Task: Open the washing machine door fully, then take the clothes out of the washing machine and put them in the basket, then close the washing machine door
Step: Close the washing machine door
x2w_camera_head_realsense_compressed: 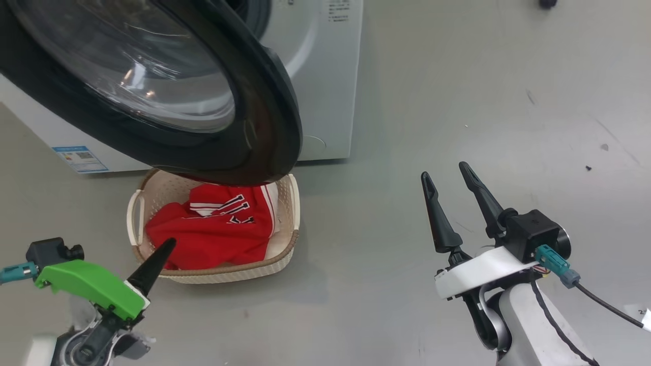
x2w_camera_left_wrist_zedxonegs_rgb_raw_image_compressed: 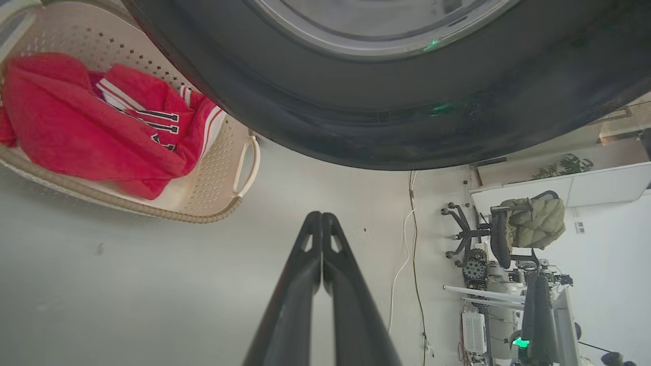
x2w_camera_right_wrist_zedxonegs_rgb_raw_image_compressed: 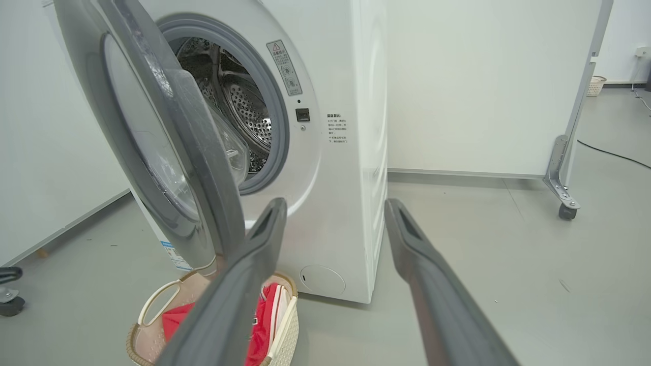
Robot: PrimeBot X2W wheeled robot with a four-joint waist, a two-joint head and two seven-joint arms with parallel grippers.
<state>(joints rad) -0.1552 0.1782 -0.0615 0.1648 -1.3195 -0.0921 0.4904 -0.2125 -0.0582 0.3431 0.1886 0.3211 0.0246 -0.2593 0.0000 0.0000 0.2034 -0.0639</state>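
Door (x2w_camera_head_realsense_compressed: 147, 81), round, glossy black-rimmed glass: stiff, slick; I'd push near rim edge. Left claw (x2w_camera_left_wrist_zedxonegs_rgb_raw_image_compressed: 321, 218) pinched together, empty; right claw (x2w_camera_head_realsense_compressed: 445, 173) spread wide.

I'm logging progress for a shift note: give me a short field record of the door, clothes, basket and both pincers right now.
door: open, black rim above basket
clothes: red, heaped in basket
basket: on floor before washing machine
left pincer: shut, empty, beside basket
right pincer: open, empty, above bare floor
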